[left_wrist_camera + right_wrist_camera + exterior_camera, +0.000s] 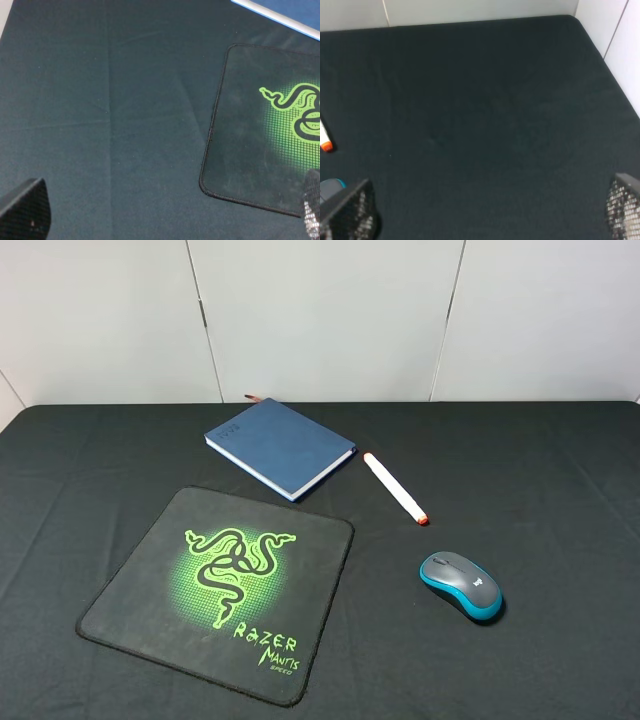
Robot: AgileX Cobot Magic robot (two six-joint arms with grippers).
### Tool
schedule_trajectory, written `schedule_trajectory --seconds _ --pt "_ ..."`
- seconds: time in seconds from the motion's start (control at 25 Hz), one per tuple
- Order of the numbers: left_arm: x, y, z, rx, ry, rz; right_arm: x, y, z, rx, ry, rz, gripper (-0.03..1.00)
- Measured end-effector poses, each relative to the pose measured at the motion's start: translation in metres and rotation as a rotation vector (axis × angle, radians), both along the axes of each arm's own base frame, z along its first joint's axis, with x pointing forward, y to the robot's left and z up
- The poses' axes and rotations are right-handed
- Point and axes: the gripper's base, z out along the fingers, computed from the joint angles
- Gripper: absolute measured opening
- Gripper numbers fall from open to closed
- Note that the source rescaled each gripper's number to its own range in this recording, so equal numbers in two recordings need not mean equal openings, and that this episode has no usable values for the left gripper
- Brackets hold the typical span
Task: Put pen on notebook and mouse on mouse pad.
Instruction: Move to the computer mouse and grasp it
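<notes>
Nearest the high camera lies the mouse pad [150,590], a black square turned at an angle on the dark tablecloth [540,490], with only its green snake logo and lettering showing on its face. Behind it, close to its far corner but apart from it, the blue notebook [280,447] lies closed and also at an angle. The pen [394,487] lies on the cloth just beside the notebook's right corner, not on the cover, with its orange tip pointing toward the mouse [460,585]. The mouse sits on the cloth to the right of the pad, well apart from it. This high view alone takes in all four things together, backed by white wall panels [320,320]. Only the wrist views show the claws. The left gripper [167,215] hangs over bare cloth beside a rounded corner of the pad [250,150], its fingers spread wide with nothing between them, and a strip of the notebook [295,12] shows beyond. The right gripper [485,212] is likewise spread wide and holds nothing over bare cloth. At that view's edge the pen's orange tip [325,140] shows, and a grey and teal sliver [332,186] behind one finger is probably the mouse.
</notes>
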Motion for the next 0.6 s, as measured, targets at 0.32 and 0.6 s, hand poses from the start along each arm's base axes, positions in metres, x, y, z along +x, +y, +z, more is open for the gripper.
schedule_trajectory --seconds 0.32,0.6 --pt "0.0000 0.0000 0.0000 0.000 0.000 0.000 0.0000 0.0000 0.0000 0.000 0.000 0.000 1.00" --pt "0.0000 0.0000 0.0000 0.000 0.000 0.000 0.0000 0.0000 0.0000 0.000 0.000 0.000 1.00"
